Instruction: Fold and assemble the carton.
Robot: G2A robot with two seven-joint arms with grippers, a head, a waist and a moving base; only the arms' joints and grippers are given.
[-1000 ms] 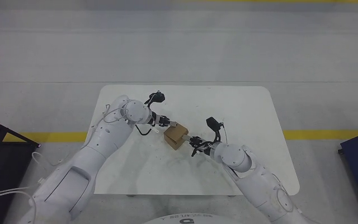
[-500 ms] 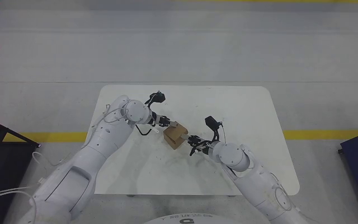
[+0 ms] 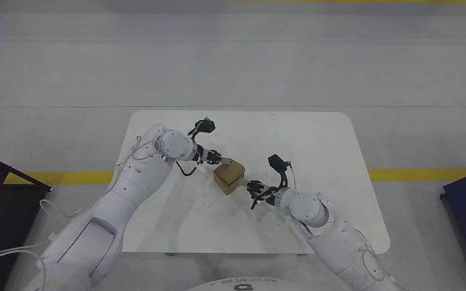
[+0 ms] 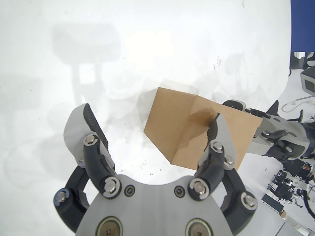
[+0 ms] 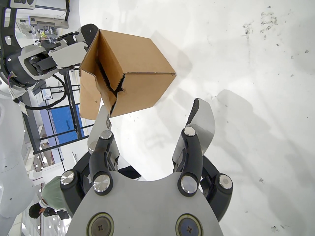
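The carton (image 3: 228,177) sits about mid-bench (image 3: 320,138), with the left jaws at its far-left corner and the right jaws just beside its near-right end. The left jaws stand apart, one finger (image 4: 219,128) resting on the top panel and the other clear of it, so nothing is clamped. The right jaws are also apart and hold nothing. At that end the end flaps (image 5: 107,82) are only partly tucked, with a dark gap between them, and a loose flap (image 5: 89,96) hangs across one right finger. The likely trouble is that a push on the flaps slides or tips the light, ungripped carton, since one fingertip is a weak brace. The loose flap could also snag on that finger and buckle off its crease, or spring open again.
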